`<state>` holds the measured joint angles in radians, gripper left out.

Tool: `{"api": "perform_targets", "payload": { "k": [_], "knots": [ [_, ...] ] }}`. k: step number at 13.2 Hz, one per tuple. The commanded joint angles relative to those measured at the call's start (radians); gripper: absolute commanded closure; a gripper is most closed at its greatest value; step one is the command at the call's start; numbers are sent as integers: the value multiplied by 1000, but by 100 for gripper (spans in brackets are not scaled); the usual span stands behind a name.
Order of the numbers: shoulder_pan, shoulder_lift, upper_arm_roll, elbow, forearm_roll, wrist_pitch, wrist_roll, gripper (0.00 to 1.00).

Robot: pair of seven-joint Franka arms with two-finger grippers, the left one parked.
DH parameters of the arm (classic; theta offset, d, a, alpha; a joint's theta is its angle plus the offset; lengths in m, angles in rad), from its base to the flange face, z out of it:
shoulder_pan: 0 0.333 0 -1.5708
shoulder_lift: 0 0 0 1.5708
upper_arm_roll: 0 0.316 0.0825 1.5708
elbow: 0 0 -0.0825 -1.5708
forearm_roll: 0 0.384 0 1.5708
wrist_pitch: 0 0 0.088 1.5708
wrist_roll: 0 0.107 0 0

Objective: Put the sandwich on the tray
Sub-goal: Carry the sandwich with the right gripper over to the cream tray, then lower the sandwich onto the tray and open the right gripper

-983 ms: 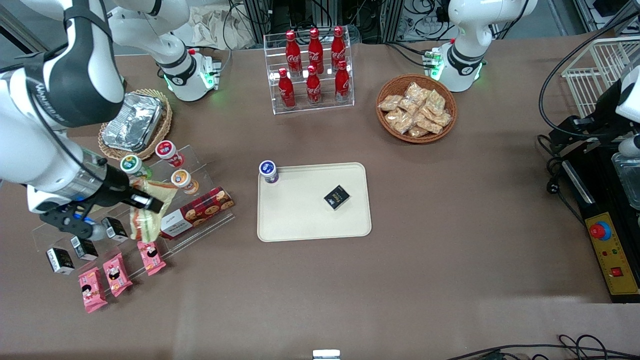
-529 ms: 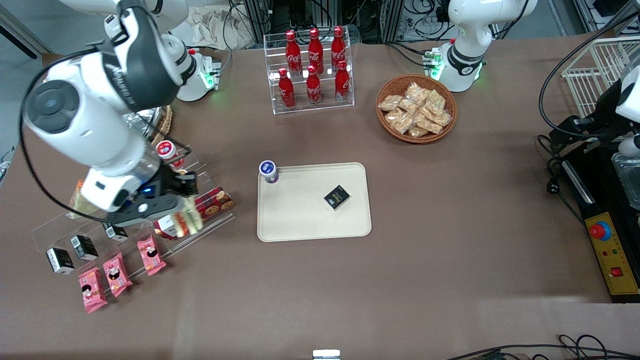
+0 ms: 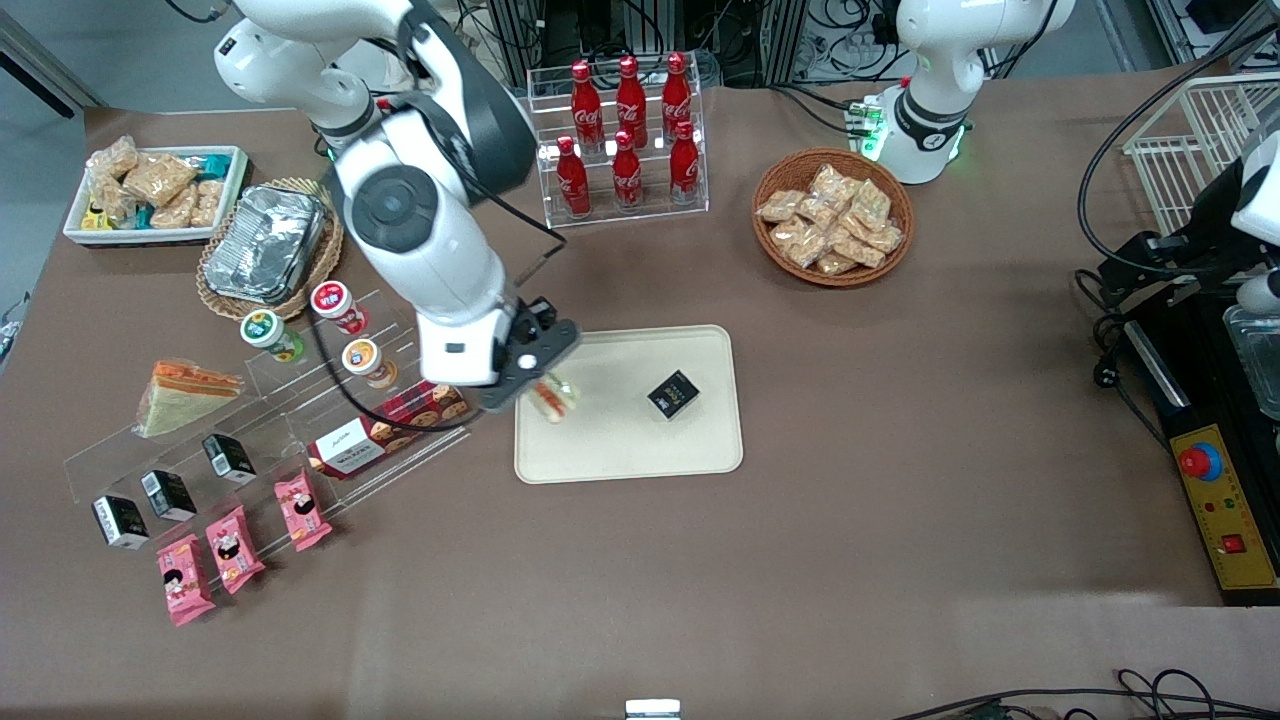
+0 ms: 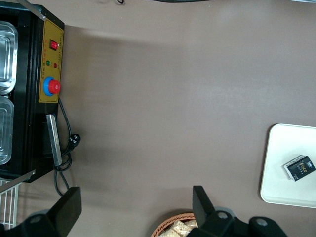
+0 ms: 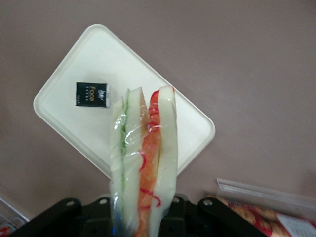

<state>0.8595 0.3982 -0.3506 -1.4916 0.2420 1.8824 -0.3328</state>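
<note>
The gripper point(image 3: 545, 385), clamped on the sandwich point(image 3: 555, 398), hangs above the tray point(image 3: 630, 455) edge at 9 o'clock of the black packet point(image 3: 673, 393); premature release risks landing across the rim.

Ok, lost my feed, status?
Claw shut on sandwich, above tray. Sandwich not down yet. Black box on tray, apart from the claw.

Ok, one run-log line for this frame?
phase: carry | gripper: shut on clear-wrapped sandwich, above cream plastic tray | small black box: on tray | sandwich: not released
</note>
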Motion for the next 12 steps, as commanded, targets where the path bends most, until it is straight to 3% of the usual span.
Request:
{"api": "perform_targets", "payload": {
  "k": [1, 4, 8, 12],
  "knots": [
    [76, 82, -17, 2, 19, 91, -112, 100],
    [107, 180, -16, -4, 10, 225, -247, 100],
    [148, 292, -13, -78, 20, 441, -275, 100],
    [130, 369, -14, -79, 19, 532, -357, 100]
  ]
}}
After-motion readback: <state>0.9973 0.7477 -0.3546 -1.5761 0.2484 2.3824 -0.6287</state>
